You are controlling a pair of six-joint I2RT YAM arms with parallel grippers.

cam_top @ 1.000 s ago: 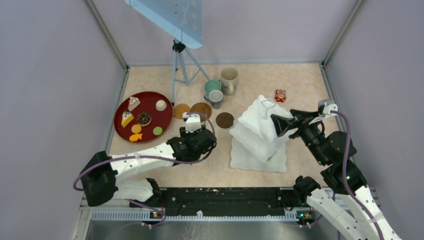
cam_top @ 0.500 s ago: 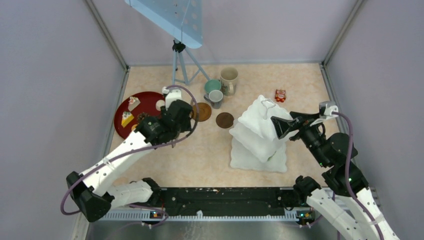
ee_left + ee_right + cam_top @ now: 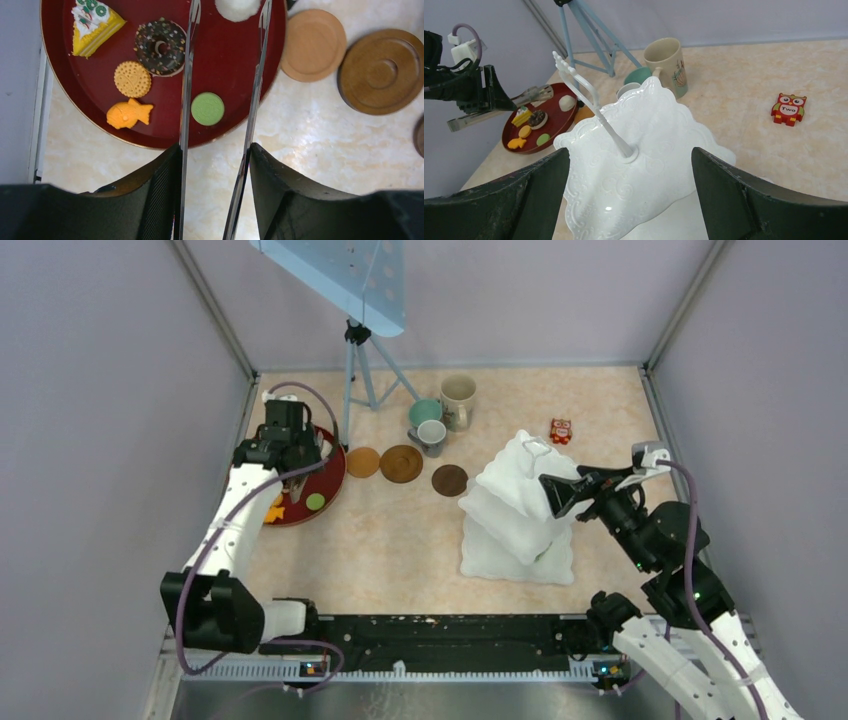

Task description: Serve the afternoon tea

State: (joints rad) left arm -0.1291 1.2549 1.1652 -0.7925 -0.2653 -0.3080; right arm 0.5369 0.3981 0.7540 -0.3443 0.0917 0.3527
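Looking down from the top camera, I see the left gripper out over the dark-red tray. The toy cakes sit there, none yet on the white three-tier stand, which is well apart to the right. The right gripper is just beside its upper tiers. Three brown coasters lie bare between tray and stand, with the mugs grouped behind them. On the left wrist camera the fingers press on the metal tongs. The blades are spread and pinch nothing I can see; a green cookie lies under the gap and a white puff sits where the tips run out of frame. I judge these pieces light, hard and slick, so I would nip one across its sides; the flat cookie looks the awkward one. On the right wrist camera the jaws gape wide before the stand's top plate. It looks stiff and top-heavy, best taken by its centre post.
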